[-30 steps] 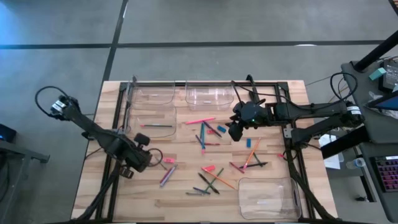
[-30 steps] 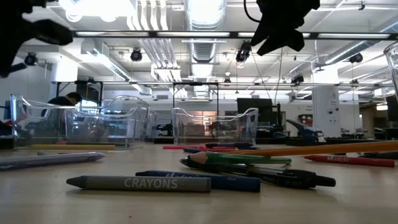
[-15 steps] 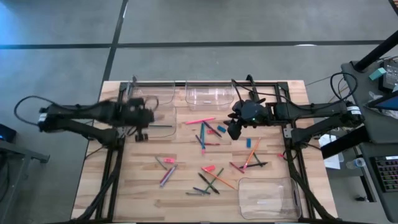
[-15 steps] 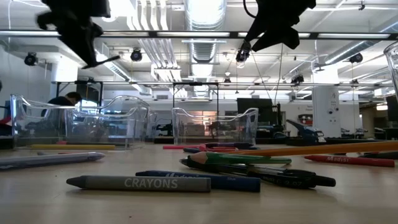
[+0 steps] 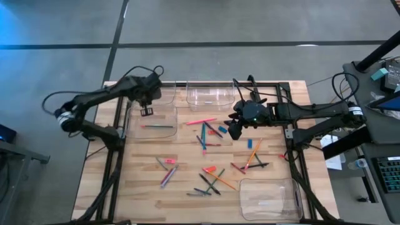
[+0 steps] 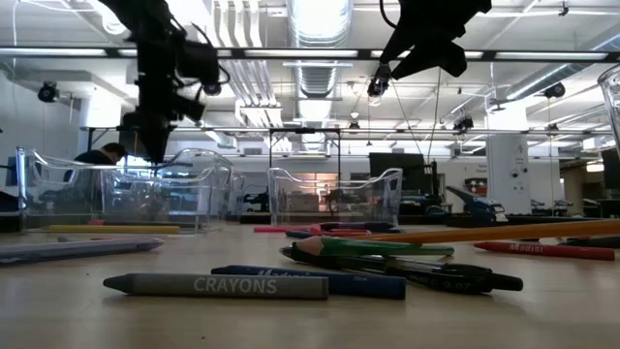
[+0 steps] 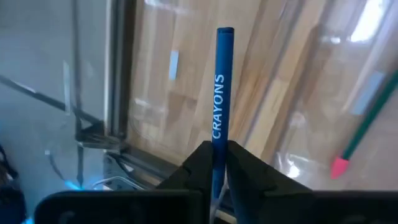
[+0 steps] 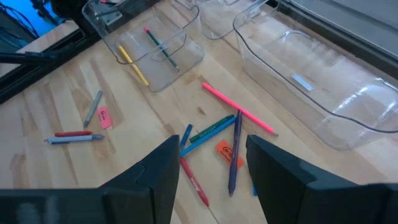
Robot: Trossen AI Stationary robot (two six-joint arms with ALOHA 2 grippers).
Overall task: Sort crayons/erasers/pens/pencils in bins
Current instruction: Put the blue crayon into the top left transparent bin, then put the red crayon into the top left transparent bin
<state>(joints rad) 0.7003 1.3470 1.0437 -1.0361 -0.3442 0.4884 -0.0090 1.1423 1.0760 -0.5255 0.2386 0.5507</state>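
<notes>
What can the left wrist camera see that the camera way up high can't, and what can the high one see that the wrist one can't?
Only the left wrist view shows the blue crayon pinched in the left gripper, with CRAYONS printed along it.

Only the high view shows the whole table, the right gripper hanging open over the loose sticks, and the clear bin near the front right.

Both show the left gripper over a clear bin at the back left.
</notes>
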